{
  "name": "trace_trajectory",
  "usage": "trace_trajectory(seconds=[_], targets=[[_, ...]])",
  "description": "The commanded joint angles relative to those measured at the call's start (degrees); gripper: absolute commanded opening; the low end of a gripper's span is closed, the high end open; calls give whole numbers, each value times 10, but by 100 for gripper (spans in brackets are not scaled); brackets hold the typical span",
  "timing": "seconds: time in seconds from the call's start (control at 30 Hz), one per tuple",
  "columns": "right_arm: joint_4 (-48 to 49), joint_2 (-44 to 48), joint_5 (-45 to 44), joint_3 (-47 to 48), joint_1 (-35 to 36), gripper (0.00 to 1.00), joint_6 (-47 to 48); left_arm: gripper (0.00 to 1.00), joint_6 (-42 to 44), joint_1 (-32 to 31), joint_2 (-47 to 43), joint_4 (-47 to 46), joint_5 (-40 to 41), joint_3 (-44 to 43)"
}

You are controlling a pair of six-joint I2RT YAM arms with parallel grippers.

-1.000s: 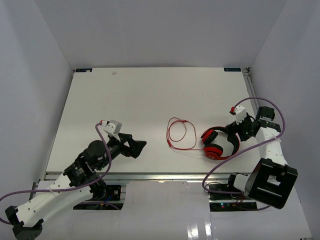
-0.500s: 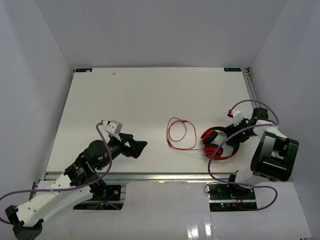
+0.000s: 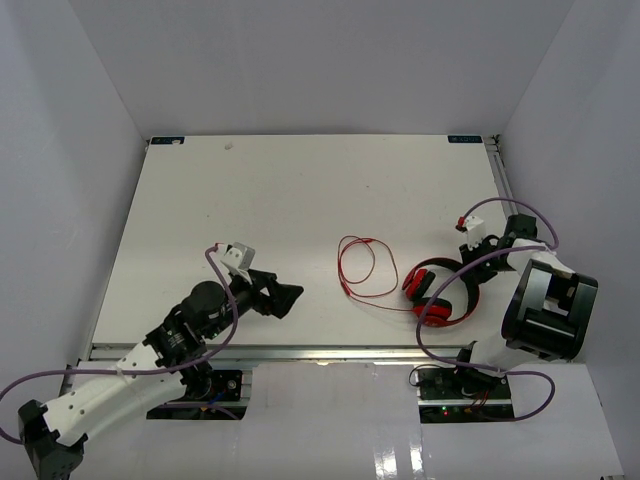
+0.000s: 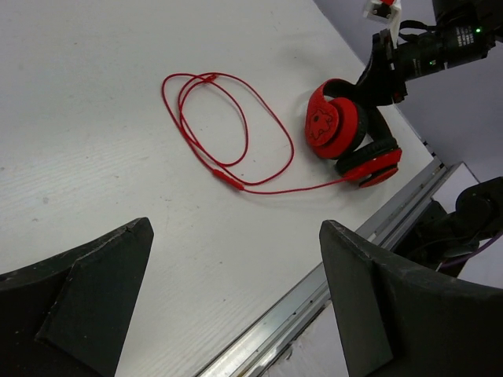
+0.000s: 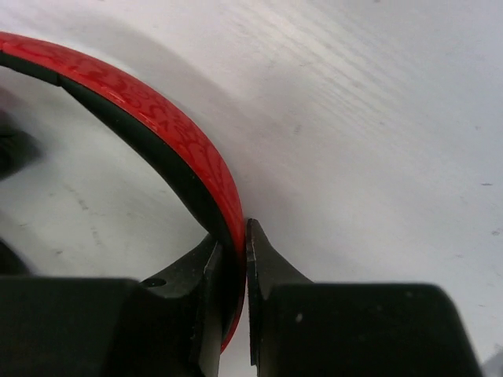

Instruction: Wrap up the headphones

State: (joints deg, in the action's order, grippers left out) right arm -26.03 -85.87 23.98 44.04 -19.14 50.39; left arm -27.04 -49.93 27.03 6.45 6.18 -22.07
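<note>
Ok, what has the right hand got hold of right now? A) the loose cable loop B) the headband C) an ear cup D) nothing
B: the right wrist view shows the right hand pinched shut on the red headband, while the cable lies loose, away from it.

- Bright, even light from above; soft, faint shadows on the white table (image 3: 250, 200).
- Right wrist view: headphones (image 5: 141, 106) crisp up close, hazy at the left edge.
</note>
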Motion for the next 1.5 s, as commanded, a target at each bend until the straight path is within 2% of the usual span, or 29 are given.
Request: trace_trajectory(seconds=[0.0, 0.17, 0.33, 0.47, 0.53, 0.63, 0.77, 0.97, 1.13, 1.37, 1.47], targets=[[-127, 35, 130, 69, 5, 8, -36, 98, -15, 2, 43, -134, -72, 40], [-202, 88, 249, 168, 40, 8, -123, 97, 63, 0, 144, -239, -153, 43], [-161, 149, 283, 215, 111, 8, -253, 98, 166, -3, 199, -397, -234, 73], [-107, 197, 267, 252, 166, 8, -345, 98, 234, -11, 253, -523, -236, 104], [-93, 204, 255, 302, 184, 8, -369, 98, 266, -13, 286, -576, -243, 111], [-110, 188, 264, 359, 190, 8, -383, 98, 304, -14, 347, -644, -239, 101], [-142, 171, 291, 447, 190, 8, -395, 98, 336, -14, 420, -744, -176, 105], [-125, 160, 316, 535, 190, 8, -456, 98, 324, -13, 542, -863, -200, 58], [-88, 147, 331, 579, 190, 8, -506, 98, 285, -13, 631, -998, -166, 26], [-71, 144, 328, 585, 190, 8, -529, 98, 224, -25, 722, -1041, -217, -67], [-69, 147, 320, 577, 190, 8, -528, 98, 178, -29, 760, -1077, -264, -86]])
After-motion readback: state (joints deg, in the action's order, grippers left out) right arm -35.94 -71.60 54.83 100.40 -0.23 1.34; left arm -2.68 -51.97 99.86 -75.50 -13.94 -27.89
